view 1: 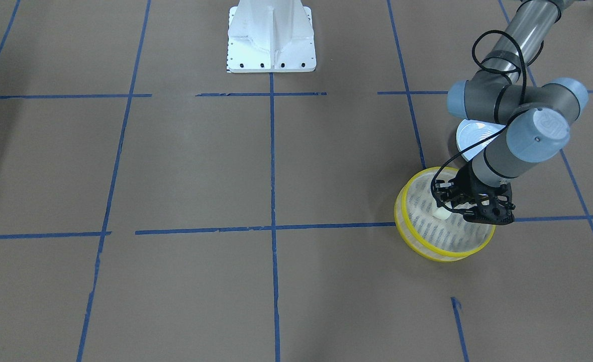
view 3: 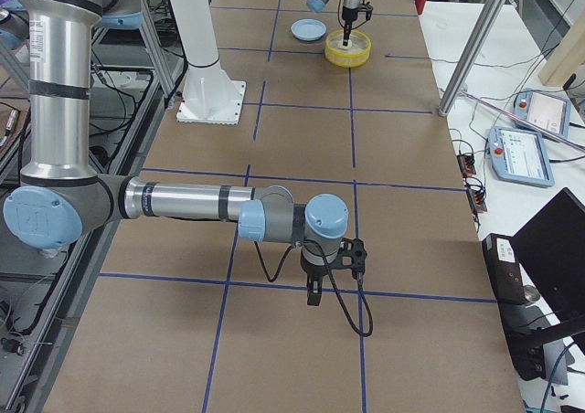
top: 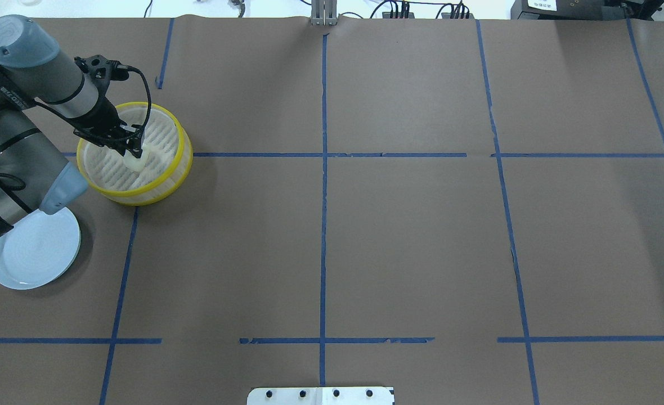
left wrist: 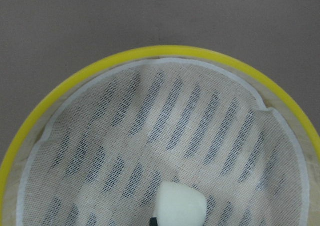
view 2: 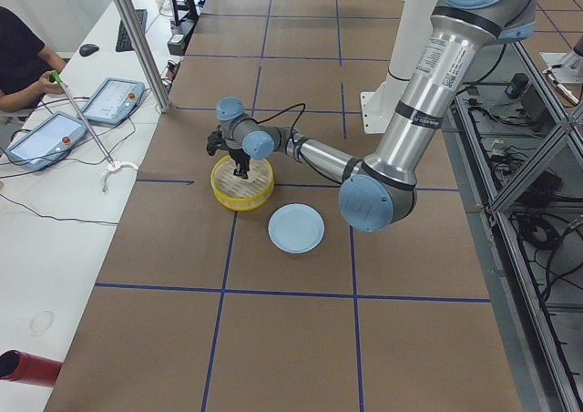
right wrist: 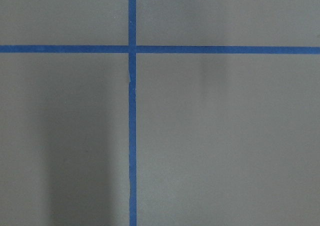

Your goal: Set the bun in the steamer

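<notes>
Left wrist-mounted view: bun [left wrist: 179, 203] low inside steamer [left wrist: 170, 50], apparently resting on its floor. Left pincer [top: 135, 152] over it; clamped or apart, cannot tell. Remaining: release, withdrawal.

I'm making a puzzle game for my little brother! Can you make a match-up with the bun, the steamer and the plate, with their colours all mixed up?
Things:
1. bun
2. steamer
3. plate

Colours:
A. light blue
B. cream-white
C. bright yellow rims, pale slatted floor

Pairs: 1-B, 2-C, 3-A
</notes>
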Controlling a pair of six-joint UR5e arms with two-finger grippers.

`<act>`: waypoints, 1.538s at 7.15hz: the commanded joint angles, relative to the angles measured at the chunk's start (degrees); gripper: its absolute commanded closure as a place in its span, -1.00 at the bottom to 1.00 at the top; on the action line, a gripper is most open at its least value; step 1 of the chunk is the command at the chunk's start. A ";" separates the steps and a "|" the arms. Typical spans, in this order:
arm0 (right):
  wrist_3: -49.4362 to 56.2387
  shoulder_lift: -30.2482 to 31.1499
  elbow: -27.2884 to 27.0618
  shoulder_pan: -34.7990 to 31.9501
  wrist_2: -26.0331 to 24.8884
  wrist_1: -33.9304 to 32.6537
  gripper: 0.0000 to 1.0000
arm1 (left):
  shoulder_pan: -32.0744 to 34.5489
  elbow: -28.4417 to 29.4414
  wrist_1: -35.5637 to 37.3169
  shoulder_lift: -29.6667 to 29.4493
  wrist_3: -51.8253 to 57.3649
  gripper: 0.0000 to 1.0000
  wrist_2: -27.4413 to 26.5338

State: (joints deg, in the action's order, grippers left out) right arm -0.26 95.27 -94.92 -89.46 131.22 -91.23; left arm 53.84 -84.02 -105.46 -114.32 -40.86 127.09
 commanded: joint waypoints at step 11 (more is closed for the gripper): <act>0.00 0.00 0.00 -0.02 0.00 0.00 -1.00 | 28.56 -21.83 19.05 15.06 32.66 -1.00 1.84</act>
State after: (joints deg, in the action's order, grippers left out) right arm -0.26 95.28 -94.92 -89.44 131.22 -91.23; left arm 77.17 -107.93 -89.50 -102.24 -18.99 128.60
